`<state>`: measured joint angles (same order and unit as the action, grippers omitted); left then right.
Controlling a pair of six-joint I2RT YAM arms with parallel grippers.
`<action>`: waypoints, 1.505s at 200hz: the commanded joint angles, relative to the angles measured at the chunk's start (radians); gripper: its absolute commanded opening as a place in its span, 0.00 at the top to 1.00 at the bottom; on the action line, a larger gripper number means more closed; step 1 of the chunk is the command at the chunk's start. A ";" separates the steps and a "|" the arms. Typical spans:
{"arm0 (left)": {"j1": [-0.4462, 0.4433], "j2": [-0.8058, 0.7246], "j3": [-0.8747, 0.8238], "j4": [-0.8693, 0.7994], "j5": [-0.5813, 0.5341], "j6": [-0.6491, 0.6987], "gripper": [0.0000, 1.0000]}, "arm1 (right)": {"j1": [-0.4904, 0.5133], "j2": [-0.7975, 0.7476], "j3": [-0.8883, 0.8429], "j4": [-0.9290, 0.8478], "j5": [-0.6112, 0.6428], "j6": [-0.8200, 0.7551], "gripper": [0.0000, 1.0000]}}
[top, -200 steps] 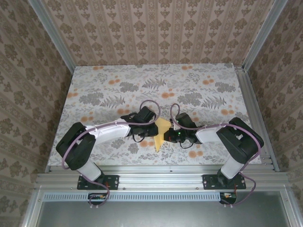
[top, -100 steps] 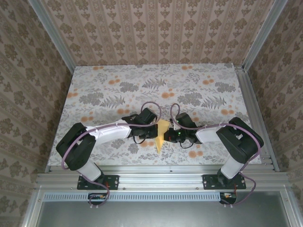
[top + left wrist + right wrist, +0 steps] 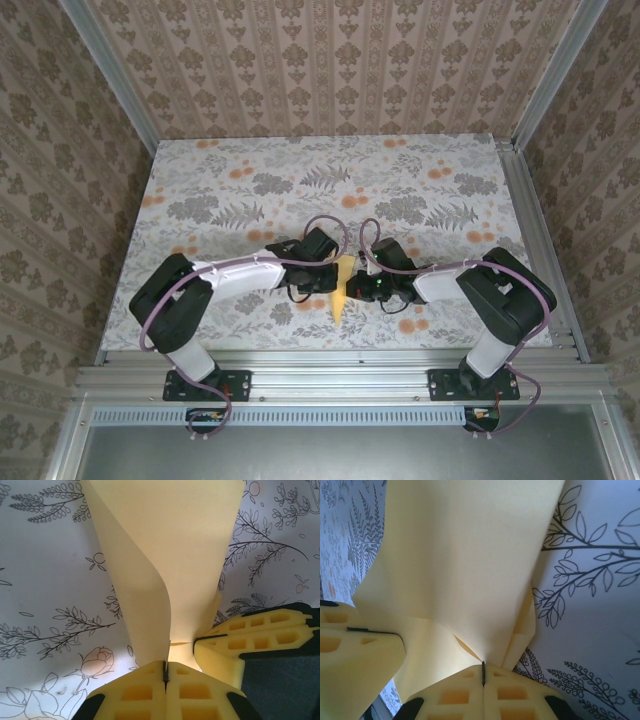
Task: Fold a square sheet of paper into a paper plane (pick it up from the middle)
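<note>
Paper position: the pale-yellow sheet of paper (image 3: 342, 288) is over the near-centre part of the floral cloth (image 3: 240, 190). From overhead it reads as a narrow strip, wider toward the cloth's far side and tapering to a point toward its near edge. Grip, left: the left gripper (image 3: 165, 669) is fully closed, its yellow pads (image 3: 135, 692) pressed flat together with only a hairline seam between them. The sheet's lower edge runs into that seam, so the paper is pinched there. Grip, right: the right gripper (image 3: 483, 672) is likewise closed tight, with a dark hairline between its pads. The folded paper fans out from that line, so it too is clamped on the sheet. Both grippers meet over the same near-centre spot of the cloth, the left one coming from the cloth's left side and the right one from its right, pads close together around the middle of the paper strip's length. Sheet shape in the left wrist view: one layer curls in an S-bend, broad at the far end, narrow at the pinch. Layers overlap in the right wrist view; exact fold count cannot be told. Contact between the paper's tip and the cloth cannot be told.
</note>
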<state>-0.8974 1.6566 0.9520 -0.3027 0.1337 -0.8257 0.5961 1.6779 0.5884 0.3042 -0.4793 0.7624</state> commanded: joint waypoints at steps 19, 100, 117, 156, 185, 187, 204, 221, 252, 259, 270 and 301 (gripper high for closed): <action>-0.011 0.038 0.036 0.041 0.037 -0.013 1.00 | 0.005 0.066 -0.033 -0.009 0.062 -0.014 1.00; -0.020 0.064 0.040 0.111 0.065 -0.052 1.00 | -0.008 0.068 -0.050 0.023 0.050 -0.008 1.00; -0.019 0.073 0.045 0.118 0.063 -0.053 1.00 | -0.010 0.066 -0.056 0.033 0.044 -0.008 1.00; -0.022 0.108 0.052 0.135 0.078 -0.052 1.00 | -0.015 0.064 -0.064 0.049 0.036 -0.011 1.00; -0.023 0.120 0.048 0.139 0.080 -0.046 1.00 | -0.018 0.064 -0.071 0.073 0.026 -0.011 1.00; -0.023 0.121 0.048 0.139 0.080 -0.045 1.00 | -0.018 0.065 -0.071 0.074 0.025 -0.011 1.00; -0.021 0.130 0.048 0.138 0.079 -0.039 1.00 | -0.019 0.063 -0.074 0.082 0.022 -0.011 1.00; -0.020 0.131 0.050 0.129 0.075 -0.025 1.00 | -0.020 0.060 -0.074 0.084 0.017 -0.011 1.00; -0.012 0.123 0.053 0.099 0.079 0.014 1.00 | -0.028 0.040 -0.075 0.081 0.016 -0.011 1.00; -0.011 0.123 0.056 0.088 0.081 0.027 1.00 | -0.031 0.035 -0.077 0.081 0.014 -0.009 1.00; -0.010 0.117 0.057 0.071 0.080 0.042 1.00 | -0.034 0.027 -0.077 0.083 0.011 -0.007 1.00; 0.000 0.114 0.054 0.052 0.090 0.067 1.00 | -0.041 0.011 -0.079 0.098 -0.006 0.005 1.00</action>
<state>-0.9016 1.7348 0.9955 -0.2253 0.2104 -0.8070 0.5655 1.6840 0.5354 0.4210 -0.5301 0.7921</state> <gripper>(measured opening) 0.046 0.065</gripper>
